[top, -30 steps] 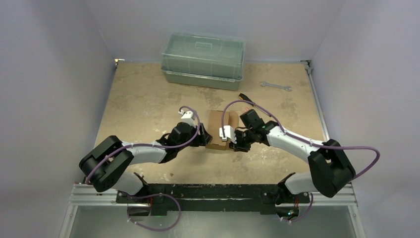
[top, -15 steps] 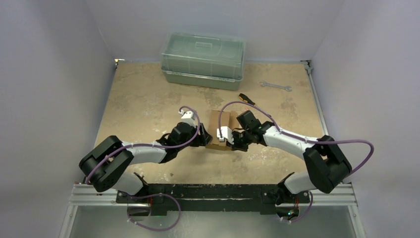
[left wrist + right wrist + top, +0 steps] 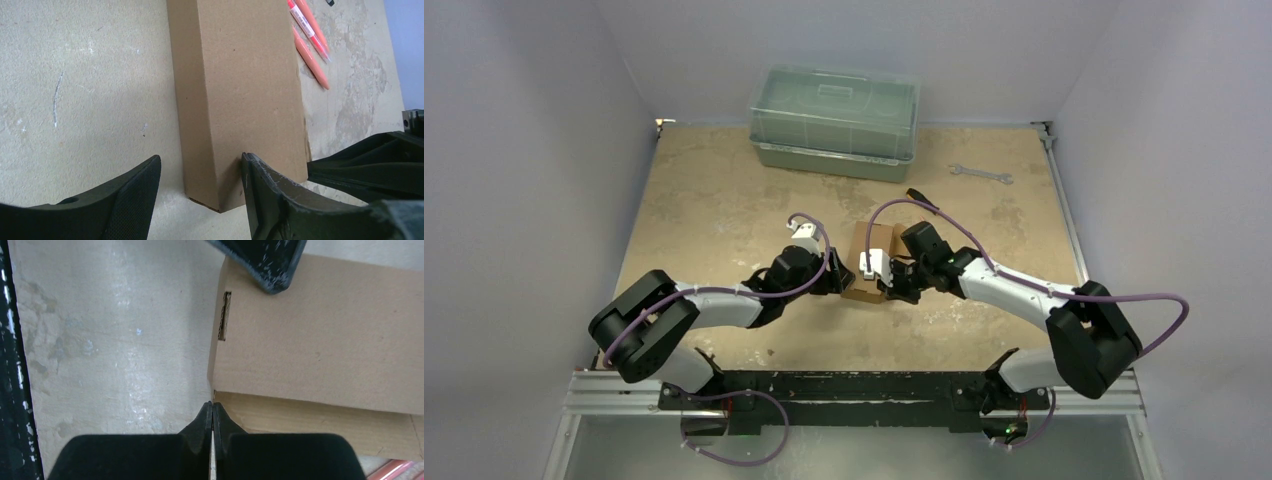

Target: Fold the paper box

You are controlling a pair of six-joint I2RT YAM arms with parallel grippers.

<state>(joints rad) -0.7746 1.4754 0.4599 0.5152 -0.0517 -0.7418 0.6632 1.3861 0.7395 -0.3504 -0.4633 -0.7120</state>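
Paper box lies lengthwise on the table, between both grippers. Left gripper: fingers apart, straddling the box's near end, probably bracing it. Right gripper: fingers together, nothing held, tips at the box's corner seam, probably to nudge a flap.

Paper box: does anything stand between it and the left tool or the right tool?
Nothing visible does. The open left tool straddles a corner of the paper box, and the shut right tool has its tips right at the box's edge. The orange pens lie beyond the box.
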